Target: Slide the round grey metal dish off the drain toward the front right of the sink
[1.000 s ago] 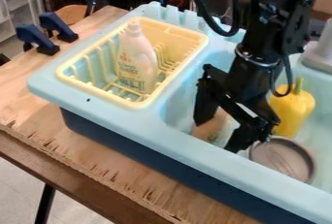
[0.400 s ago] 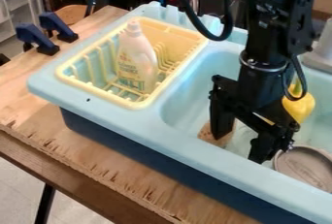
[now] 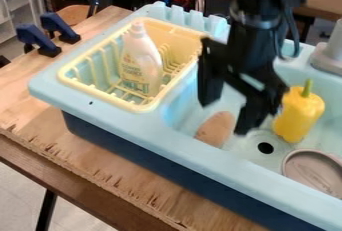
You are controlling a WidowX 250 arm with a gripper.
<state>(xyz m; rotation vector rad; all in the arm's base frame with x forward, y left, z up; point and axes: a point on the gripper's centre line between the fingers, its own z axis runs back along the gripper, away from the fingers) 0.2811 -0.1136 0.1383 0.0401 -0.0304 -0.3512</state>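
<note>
The black gripper (image 3: 224,117) hangs over the light blue sink basin (image 3: 257,157), its two fingers spread apart with nothing between them. Below and between the fingers lies a brown, oval-ended object (image 3: 216,129) on the basin floor. To the gripper's right stands a yellow pepper (image 3: 298,113) with a green stem. A round grey-brown lid or pan (image 3: 314,171) lies at the basin's right front. A white bottle (image 3: 141,59) stands in the yellow dish rack (image 3: 71,81), left of the gripper.
The sink's front rim (image 3: 220,167) runs diagonally below the gripper. A grey faucet base (image 3: 330,55) stands at the back right. Two dark blue clamps (image 3: 37,40) sit on the wooden table (image 3: 100,160) at the left.
The gripper first moved right, then back left and up. The round lid or pan has shifted right and down since the earliest frame. More of the brown object and the pepper now shows.
</note>
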